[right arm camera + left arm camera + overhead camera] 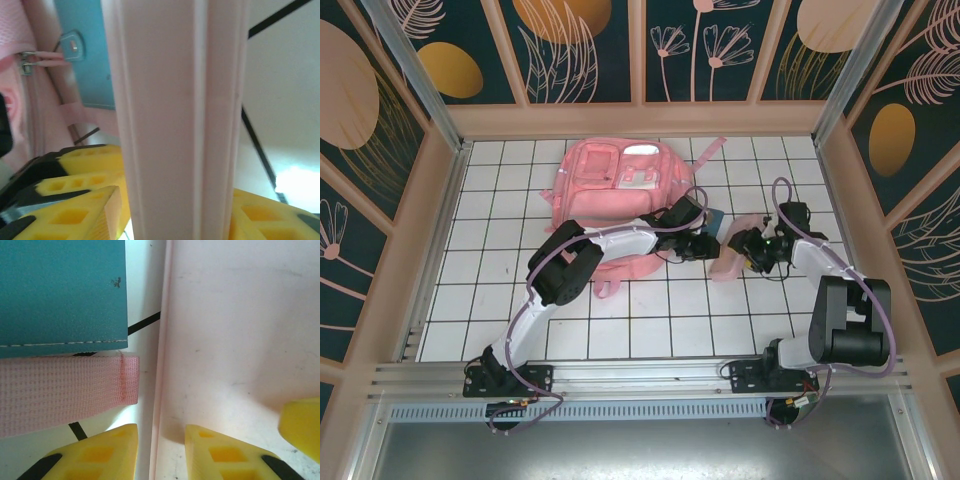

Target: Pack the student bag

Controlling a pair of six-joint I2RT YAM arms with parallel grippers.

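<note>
Student bag (pixel 620 180) is being recorded lying flat, front side up, at the far middle of the tabletop (pixel 500 300), well back from the arm bases. Its straps are trailing toward the near side.

Just off the bag's near right corner, a teal pouch (pixel 718 222) is being partly hidden by the left wrist. Next to it, a pale pink flat case (pixel 728 265) is being flanked from both sides, with the left gripper (pixel 705 245) on its left and the right gripper (pixel 748 248) on its right.

Left wrist view: the rim of the pale pink flat case (pixel 235 340) is being straddled by the left jaws, with one yellow fingertip (pixel 100 450) on each side and narrow gaps showing. The rim is not being pinched. A pink webbing strap (pixel 65 390) is lying just beside the stitched edge of the teal pouch (pixel 60 290).

Right wrist view: the case (pixel 165 100) is being viewed edge-on and blurred. It is being bracketed closely by the right jaws, with a yellow finger (pixel 75 215) on either side. Whether they are touching it cannot be told.
</note>
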